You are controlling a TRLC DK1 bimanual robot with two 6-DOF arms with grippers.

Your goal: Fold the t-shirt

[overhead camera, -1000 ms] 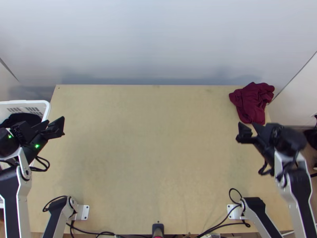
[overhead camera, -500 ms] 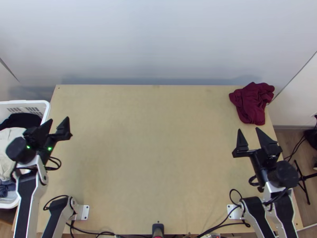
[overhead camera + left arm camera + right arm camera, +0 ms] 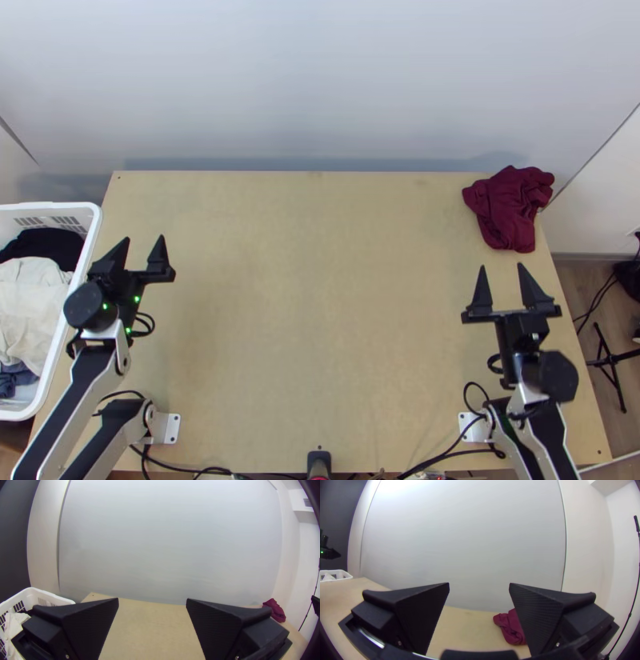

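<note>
My black right gripper (image 3: pixel 502 267): wide open, empty, nearer.
Black left gripper (image 3: pixel 144 238): open, empty.
Maroon cloth t-shirt (image 3: pixel 512 210): bunched beyond my right, on wooden tabletop (image 3: pixel 320 320), far right corner.

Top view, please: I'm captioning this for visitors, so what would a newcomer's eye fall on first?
Most likely the dark red cloth, bunched at the far right corner of the pale wooden table. Next come the left gripper and right gripper, black jaws open, towards opposite sides of the table. At the left edge, a white plastic basket holds black and off-white cloths.
</note>
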